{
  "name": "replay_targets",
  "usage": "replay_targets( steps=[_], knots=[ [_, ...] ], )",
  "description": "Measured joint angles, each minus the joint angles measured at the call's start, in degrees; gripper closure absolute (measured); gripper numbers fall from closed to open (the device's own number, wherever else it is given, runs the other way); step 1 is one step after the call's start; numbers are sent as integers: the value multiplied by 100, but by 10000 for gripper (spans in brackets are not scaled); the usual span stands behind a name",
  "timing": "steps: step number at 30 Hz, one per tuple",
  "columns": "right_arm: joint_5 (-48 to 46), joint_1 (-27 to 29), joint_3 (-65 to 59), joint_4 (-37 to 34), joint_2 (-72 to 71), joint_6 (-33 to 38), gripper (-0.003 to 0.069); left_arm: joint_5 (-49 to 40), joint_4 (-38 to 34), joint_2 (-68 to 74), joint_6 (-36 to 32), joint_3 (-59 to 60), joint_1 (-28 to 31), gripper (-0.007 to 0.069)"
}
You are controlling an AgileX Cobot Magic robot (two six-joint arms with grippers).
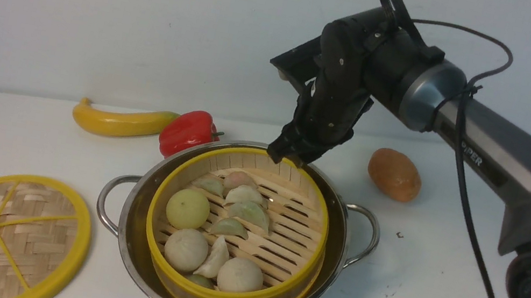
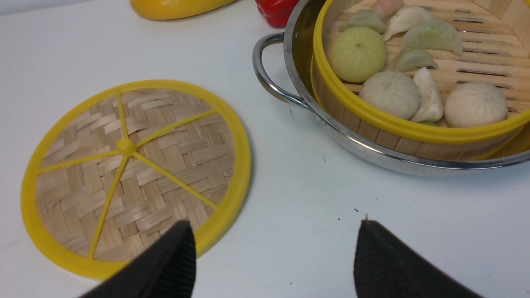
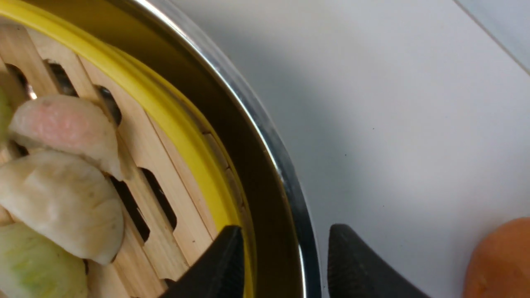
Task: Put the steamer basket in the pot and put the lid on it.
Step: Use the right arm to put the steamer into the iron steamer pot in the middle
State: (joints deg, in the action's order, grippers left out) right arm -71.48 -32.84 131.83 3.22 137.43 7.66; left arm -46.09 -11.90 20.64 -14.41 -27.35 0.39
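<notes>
Now we list: steamer basket (image 1: 284, 229) seated inside the pot (image 1: 133, 235); lid (image 1: 31, 239) flat on the counter (image 1: 437, 288), just beside our nearer left end effector (image 2: 274, 225), jaws wide apart. Right end effector (image 1: 289, 156) straddles the basket's far rim, jaws apart.

Sole entry: white capital lettering (image 1: 472, 159), printed on the grey side of the right arm (image 1: 507, 159); position, up and to the right of the pot (image 1: 337, 227) in the front view; legible characters read "PER"; whatever stands ahead of them is partly covered by the black cable (image 1: 462, 151) that crosses the arm, and cannot be read for certain; the word runs along the arm's length, slanting down to the right; nothing legible in either wrist view.
</notes>
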Motion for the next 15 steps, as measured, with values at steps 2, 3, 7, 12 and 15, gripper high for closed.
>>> replay_targets(
  steps=[2,3,7,12,15],
  knots=[
    [3,0,0,1,3,0,383,0,0,0,0,0,0,151],
    [3,0,0,5,3,0,383,0,0,0,0,0,0,151],
    [-15,4,80,61,13,0,383,0,-1,0,0,0,0,151],
    [-29,11,401,111,-63,0,383,0,4,0,0,0,0,151],
    [-29,39,524,111,-201,-12,383,0,4,0,0,0,0,151]
  ],
)
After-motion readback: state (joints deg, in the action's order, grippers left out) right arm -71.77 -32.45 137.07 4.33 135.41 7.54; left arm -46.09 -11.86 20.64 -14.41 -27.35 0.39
